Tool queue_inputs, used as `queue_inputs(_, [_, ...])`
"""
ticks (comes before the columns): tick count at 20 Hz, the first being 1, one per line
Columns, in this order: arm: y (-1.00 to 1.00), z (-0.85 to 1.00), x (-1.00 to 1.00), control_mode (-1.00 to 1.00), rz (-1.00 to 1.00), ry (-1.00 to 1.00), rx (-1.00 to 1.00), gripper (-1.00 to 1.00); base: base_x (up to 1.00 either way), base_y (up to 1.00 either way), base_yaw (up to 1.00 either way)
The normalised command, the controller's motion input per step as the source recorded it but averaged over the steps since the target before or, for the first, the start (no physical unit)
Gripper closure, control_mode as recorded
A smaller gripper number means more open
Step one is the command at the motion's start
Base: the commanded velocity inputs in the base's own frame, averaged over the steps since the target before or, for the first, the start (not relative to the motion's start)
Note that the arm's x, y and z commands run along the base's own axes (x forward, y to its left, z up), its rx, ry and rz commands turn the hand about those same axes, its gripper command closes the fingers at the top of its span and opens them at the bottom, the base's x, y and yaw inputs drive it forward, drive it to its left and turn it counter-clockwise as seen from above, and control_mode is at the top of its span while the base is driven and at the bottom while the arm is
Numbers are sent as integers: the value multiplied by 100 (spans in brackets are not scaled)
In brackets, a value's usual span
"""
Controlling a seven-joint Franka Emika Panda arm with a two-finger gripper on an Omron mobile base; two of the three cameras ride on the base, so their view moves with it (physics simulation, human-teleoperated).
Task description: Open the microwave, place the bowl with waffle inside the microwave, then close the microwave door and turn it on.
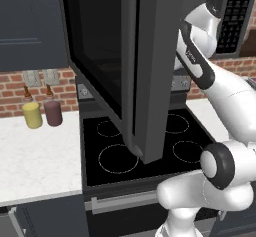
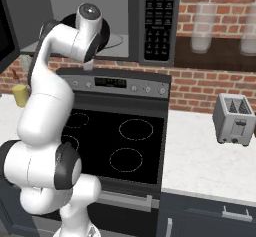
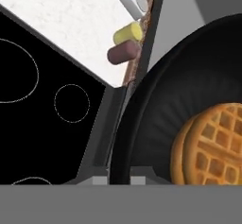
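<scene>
- the hand view looks close onto the small shallow black bowl (image 3: 156,124) with the golden-brown waffle (image 3: 210,145) lying in it, low and to one side; past the bowl's rim lie the black glass-top stove (image 3: 42,105), a white counter (image 3: 71,24), and a yellow cylinder (image 3: 126,33) just beside a maroon cylinder (image 3: 122,53).
- the gripper (image 3: 118,179) has its two tips set close on either side of the bowl's rim, nipping it.
- the left base view shows the wide dark-grey microwave door (image 1: 127,66) swung open over the stove.
- the right base view shows the large dark-grey microwave (image 2: 150,21) with its black keypad, the bowl's edge inside the cavity behind the wrist, and a silver toaster (image 2: 234,120) on the right counter.
- the white arm rises, bends at the elbow and reaches up into the cavity.
</scene>
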Motion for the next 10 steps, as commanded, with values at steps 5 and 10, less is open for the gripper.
queue_inputs(5, [7,4,84,-100,0,3,0,100,0,0,0])
queue_inputs(10, [12,5,80,-100,0,0,0,100,0,0,0])
